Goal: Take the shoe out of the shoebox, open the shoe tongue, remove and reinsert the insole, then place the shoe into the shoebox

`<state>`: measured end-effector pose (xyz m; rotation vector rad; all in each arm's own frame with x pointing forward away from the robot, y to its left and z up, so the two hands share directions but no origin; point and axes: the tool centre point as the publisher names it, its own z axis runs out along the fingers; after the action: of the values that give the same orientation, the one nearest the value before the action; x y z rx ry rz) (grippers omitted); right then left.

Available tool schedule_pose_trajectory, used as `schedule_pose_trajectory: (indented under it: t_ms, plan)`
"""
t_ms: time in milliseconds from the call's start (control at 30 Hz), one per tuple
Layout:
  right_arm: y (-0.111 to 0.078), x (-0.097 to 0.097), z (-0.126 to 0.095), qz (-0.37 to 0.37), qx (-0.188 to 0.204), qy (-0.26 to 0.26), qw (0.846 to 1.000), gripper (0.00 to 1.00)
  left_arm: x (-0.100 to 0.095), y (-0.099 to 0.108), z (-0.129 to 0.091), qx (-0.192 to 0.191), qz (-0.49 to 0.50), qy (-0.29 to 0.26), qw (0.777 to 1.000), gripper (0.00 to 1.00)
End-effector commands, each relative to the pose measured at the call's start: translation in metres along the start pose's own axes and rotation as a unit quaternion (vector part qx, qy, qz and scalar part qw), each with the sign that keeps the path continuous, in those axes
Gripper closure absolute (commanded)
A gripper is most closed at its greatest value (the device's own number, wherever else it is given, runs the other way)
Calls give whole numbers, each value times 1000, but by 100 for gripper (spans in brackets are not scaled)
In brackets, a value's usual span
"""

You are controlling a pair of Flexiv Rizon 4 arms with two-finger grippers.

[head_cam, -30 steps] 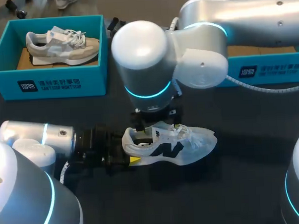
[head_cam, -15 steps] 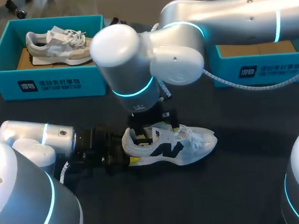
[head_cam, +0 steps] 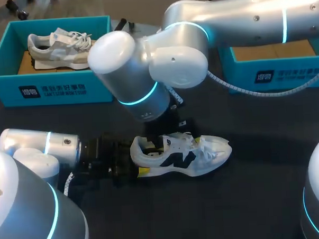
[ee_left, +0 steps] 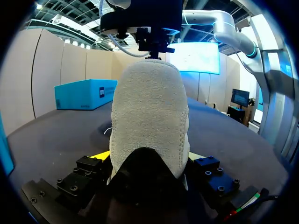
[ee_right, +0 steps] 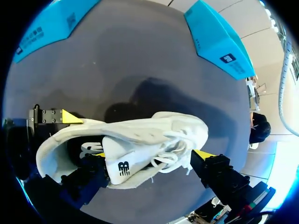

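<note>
- Arms: two, both shiny silver with glowing blue rings. My left arm (head_cam: 39, 148) is nearest and lies low over the dark table (head_cam: 248, 200).
- The left gripper (ee_left: 147, 156) is squeezed shut on the heel of the white shoe (head_cam: 179, 155), with one yellow tip on each side.
- Shoes: two. The white shoe stands on its sole in the middle of the table, toe pointing away from the left gripper. It has white laces, a dark mark on its side and a soft, fuzzy heel.
- The right gripper (ee_right: 152, 155) hangs just over the laces, fingers spread wide, pinching nothing.
- The right arm (head_cam: 147, 72) is fat and round.
- Boxes: two, blue, at the far side. The left shoebox (head_cam: 52, 90) holds a beige shoe (head_cam: 66, 49). The right shoebox (head_cam: 284, 71) shows a brown floor.
</note>
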<state>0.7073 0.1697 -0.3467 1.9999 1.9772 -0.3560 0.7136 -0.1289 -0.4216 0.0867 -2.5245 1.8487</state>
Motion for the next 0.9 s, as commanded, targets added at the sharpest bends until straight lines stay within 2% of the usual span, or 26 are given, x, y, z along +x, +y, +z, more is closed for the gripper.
schedule_pose_trajectory:
  t_ms: [33, 100, 267, 333, 467, 533, 567, 900]
  plan:
    - [-7, -5, -10, 40, -9, -10, 999, 0, -1, 0, 0, -2, 0, 1, 1000, 100]
    - [-6, -9, -11, 39, -9, -10, 999, 0, -1, 0, 0, -2, 0, 1, 1000, 100]
    - [-4, -15, -15, 33, -7, -12, 999, 24, -1, 0, 0, -2, 0, 1, 1000, 100]
    - [-3, -17, -15, 31, -7, -11, 999, 51, -1, 0, 0, -2, 0, 1, 1000, 100]
    - [-1, -23, -15, 29, -6, -11, 1000, 73, -1, 0, 0, -2, 0, 1, 1000, 100]
    - [0, -26, -14, 27, -8, -9, 1000, 93, -1, 0, 0, -2, 0, 1, 1000, 100]
    - [1, -29, -14, 26, -9, -7, 1000, 99, -1, 0, 0, -2, 0, 1, 1000, 100]
    - [4, -54, -10, 14, -18, -3, 1000, 100, -1, 0, 0, -2, 0, 1, 1000, 100]
